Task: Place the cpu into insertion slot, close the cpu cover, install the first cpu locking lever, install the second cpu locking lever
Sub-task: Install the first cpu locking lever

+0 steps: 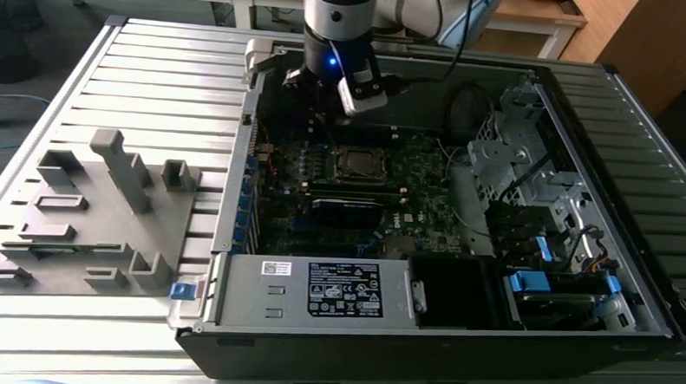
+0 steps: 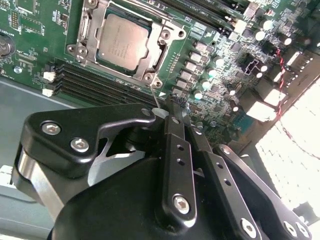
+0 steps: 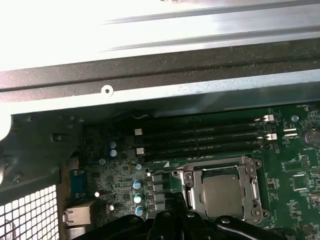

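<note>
Second wrist view: the gripper (image 2: 169, 107) meets a thin locking lever (image 2: 154, 92) beside the loaded insertion slot (image 2: 86, 36).
The cpu (image 2: 122, 42) lies flat in the slot near the middle of the motherboard (image 2: 30, 30), just beside the long black memory slots (image 2: 100, 82). The cpu cover (image 2: 159, 52) is down around it. The gripper's fingers are drawn together, with their tips at the lever's free end off one corner of the cover. The wire is not pinched between them. In the exterior view the arm (image 1: 333, 18) reaches down into the open computer case (image 1: 220, 230), by the wall opposite the power supply (image 1: 339, 287).
</note>
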`<state>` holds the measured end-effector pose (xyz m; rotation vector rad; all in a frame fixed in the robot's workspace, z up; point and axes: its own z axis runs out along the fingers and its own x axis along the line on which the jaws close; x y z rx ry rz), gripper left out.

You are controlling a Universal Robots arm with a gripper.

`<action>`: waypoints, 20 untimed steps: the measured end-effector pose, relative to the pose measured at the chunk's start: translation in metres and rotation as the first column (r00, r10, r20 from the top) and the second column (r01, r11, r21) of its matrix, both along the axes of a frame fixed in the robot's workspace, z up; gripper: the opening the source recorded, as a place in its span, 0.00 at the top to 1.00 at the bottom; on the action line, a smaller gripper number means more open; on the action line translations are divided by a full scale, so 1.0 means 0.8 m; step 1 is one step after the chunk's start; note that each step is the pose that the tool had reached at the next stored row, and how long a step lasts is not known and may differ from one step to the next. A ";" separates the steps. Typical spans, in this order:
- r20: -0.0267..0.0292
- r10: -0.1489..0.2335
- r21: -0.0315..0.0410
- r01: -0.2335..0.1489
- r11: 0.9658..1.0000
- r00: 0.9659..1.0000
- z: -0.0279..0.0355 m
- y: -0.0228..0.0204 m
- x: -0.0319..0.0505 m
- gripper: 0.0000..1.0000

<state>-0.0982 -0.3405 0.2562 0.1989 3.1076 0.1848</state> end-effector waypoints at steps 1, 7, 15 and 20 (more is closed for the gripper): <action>0.000 0.000 0.000 0.000 1.000 1.000 0.0008 0.0000 0.000 0.89; 0.000 0.000 0.000 0.000 1.000 1.000 0.0075 0.0001 0.000 0.89; 0.001 0.000 0.000 0.000 1.000 1.000 0.0076 -0.0007 -0.009 0.89; 0.001 0.000 0.000 0.000 1.000 1.000 0.0075 -0.0018 -0.019 0.89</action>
